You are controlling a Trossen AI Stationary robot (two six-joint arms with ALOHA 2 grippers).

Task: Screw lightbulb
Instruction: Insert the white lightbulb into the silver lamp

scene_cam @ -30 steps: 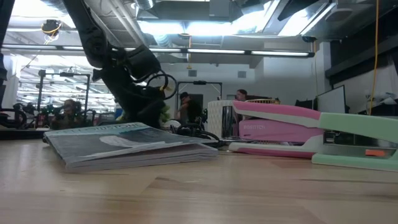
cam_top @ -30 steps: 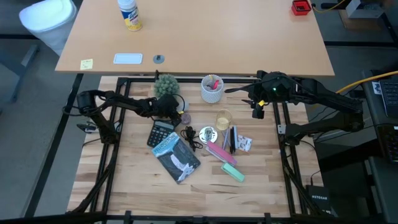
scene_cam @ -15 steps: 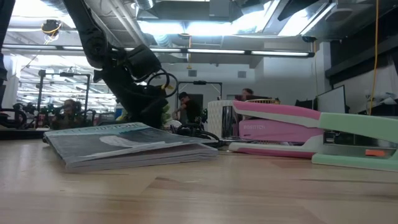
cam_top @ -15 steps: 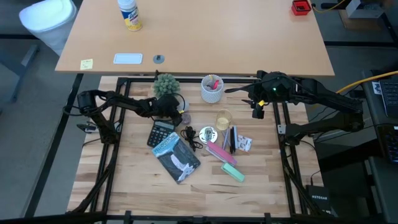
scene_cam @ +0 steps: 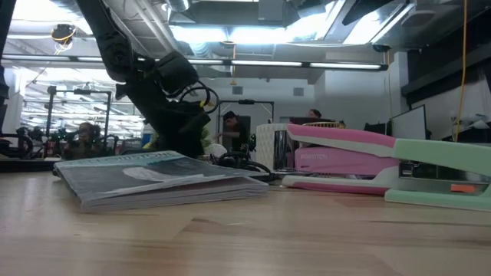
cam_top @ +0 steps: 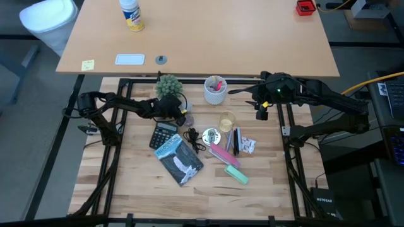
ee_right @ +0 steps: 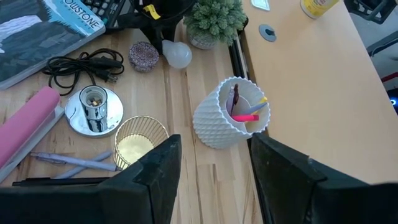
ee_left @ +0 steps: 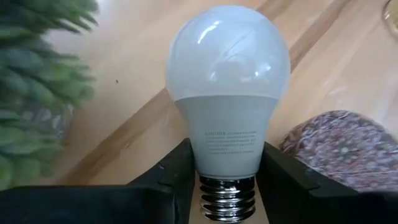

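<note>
High view: the left gripper (cam_top: pixel 178 111) sits left of centre, just below the small green plant (cam_top: pixel 168 84), where the lightbulb must be, though it is too small to pick out here. The shiny socket base (cam_top: pixel 210 135) lies at centre, with its black cord (cam_top: pixel 192 139) coiled between it and the calculator (cam_top: pixel 163 134); the magazine (cam_top: pixel 179 157) lies below. The right gripper (cam_top: pixel 261 111) waits at the upper right, fingers half open and empty.

Low view: the left arm (scene_cam: pixel 165 100) hangs at upper left behind the magazine (scene_cam: pixel 153 178); pink and green staplers (scene_cam: pixel 360 159) fill the right.

Left wrist view: the lightbulb (ee_left: pixel 227 87) stands centred, its neck clamped between the dark fingers (ee_left: pixel 177 171), threads pointing back, likely so the bulb can be twisted in.

Right wrist view: the lightbulb (ee_right: pixel 176 54) shows at top centre beside a speckled disc (ee_right: pixel 143 56); the socket base (ee_right: pixel 94 111), the gold wire cup (ee_right: pixel 140 140) and the white cup (ee_right: pixel 235 113) crowd the route.
</note>
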